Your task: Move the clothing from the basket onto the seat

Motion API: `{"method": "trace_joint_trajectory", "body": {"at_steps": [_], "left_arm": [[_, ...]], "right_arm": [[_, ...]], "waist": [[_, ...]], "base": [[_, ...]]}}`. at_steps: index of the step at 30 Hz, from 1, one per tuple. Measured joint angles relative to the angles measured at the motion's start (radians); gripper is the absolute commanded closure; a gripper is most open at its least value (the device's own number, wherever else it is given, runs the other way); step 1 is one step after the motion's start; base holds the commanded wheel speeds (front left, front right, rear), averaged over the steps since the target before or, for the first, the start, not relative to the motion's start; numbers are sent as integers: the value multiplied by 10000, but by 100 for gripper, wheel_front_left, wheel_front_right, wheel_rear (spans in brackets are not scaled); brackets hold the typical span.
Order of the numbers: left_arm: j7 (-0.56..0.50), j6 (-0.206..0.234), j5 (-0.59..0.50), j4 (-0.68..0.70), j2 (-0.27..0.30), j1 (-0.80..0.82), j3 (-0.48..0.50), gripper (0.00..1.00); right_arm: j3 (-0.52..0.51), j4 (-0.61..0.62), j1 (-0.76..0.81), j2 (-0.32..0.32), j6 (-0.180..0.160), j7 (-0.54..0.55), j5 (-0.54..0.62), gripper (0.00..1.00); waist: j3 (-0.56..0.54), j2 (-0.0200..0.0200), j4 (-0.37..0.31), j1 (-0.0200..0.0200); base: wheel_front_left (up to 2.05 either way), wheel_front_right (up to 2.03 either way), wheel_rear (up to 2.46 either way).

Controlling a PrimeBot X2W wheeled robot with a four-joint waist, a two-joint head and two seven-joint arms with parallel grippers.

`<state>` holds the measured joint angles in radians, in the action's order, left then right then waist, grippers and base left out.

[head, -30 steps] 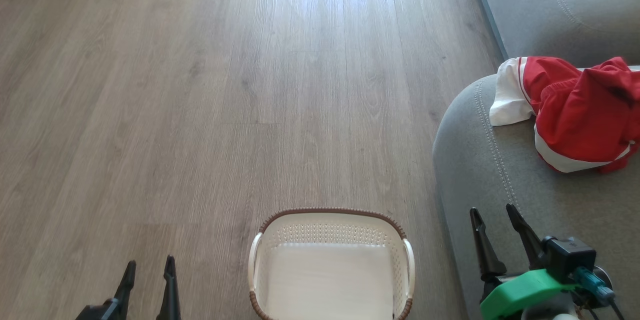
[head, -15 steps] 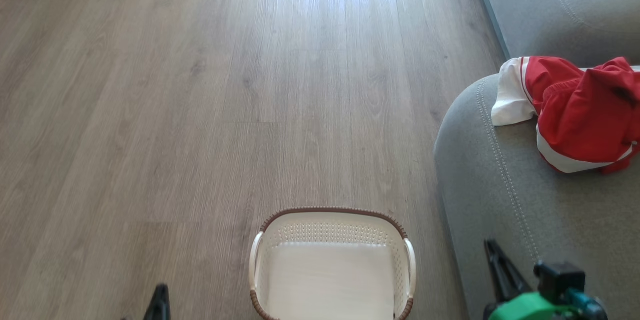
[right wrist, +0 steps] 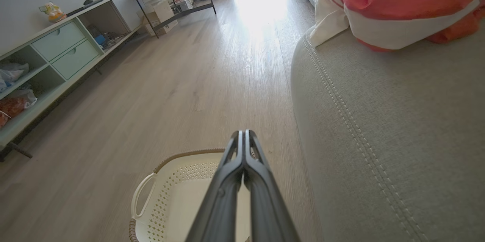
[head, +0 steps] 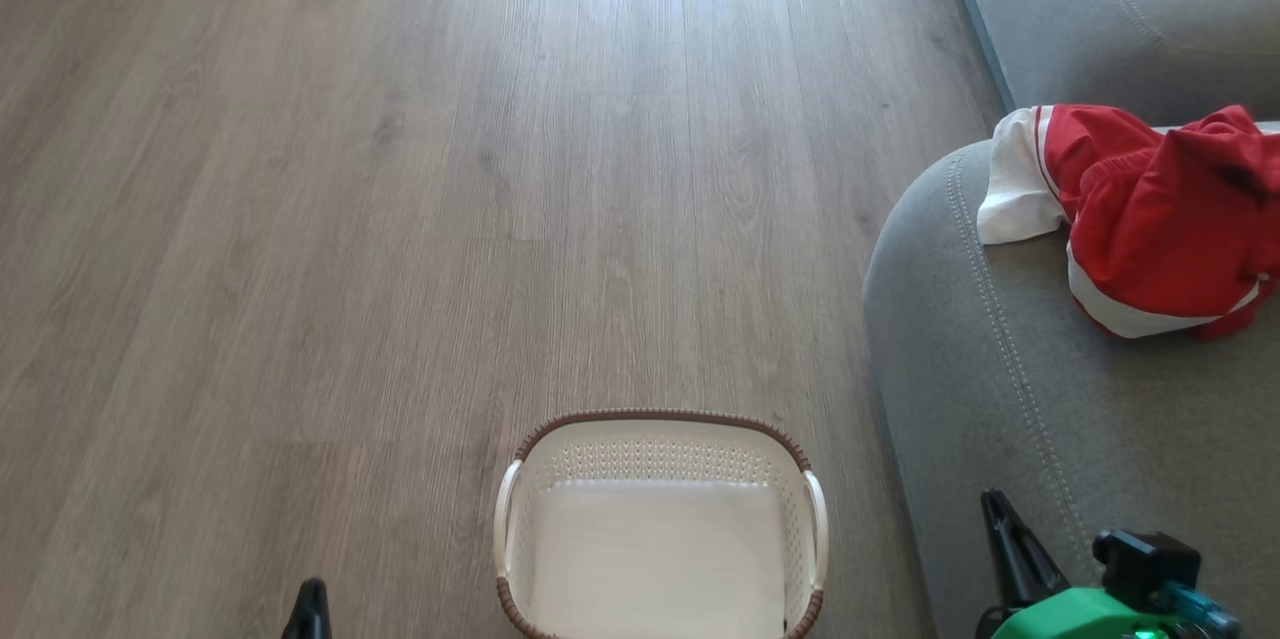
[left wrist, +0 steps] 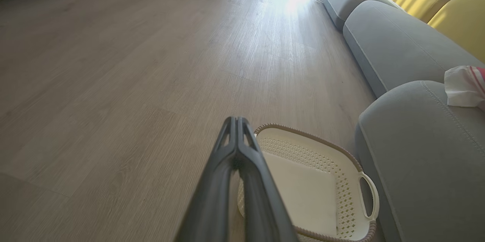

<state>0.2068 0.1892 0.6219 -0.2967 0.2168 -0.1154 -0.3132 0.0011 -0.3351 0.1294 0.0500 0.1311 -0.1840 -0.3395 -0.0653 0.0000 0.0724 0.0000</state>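
Lying in a crumpled heap, the red clothing (head: pixel 1150 209) with white trim is resting on the grey seat (head: pixel 1000 399) at the right edge of the head view, one white panel reaching toward the seat's rounded, double-stitched edge. The cream basket (head: pixel 655 416), brown-rimmed, is sitting on the wood-look floor (head: pixel 400 169) at the bottom centre of that frame. It is just beside the seat's front and well apart from the clothing, its pale bottom showing in full. The left claw (left wrist: pixel 237 120) is appearing in its wrist view with both dark fingertips pressed together, gripping nothing. Its tip is hanging above the floor beside the basket's rim in the lower middle of the frame. The right claw (right wrist: pixel 243 133) is showing in its own wrist view, likewise fully closed and holding nothing, and pointing over the basket's far rim. The seat is spreading across the right of that frame and the clothing is lying at the upper right. A pale green shelf unit (right wrist: pixel 57 45) is standing against the wall at the upper left there. Yellow cushions (left wrist: pixel 451 7) are lining the sofa back at the upper right of the left wrist view.
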Motion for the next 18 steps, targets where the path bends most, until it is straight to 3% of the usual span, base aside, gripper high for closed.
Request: {"method": "trace_joint_trajectory", "body": {"at_steps": [18], "left_arm": [[-483,-347,1511,188,-251,229,571,100]], "right_arm": [[-230,58,-260,0,0,456,-1939,100]], "waist": [[97,0,-113,0]], "base": [[0,0,0]]}}
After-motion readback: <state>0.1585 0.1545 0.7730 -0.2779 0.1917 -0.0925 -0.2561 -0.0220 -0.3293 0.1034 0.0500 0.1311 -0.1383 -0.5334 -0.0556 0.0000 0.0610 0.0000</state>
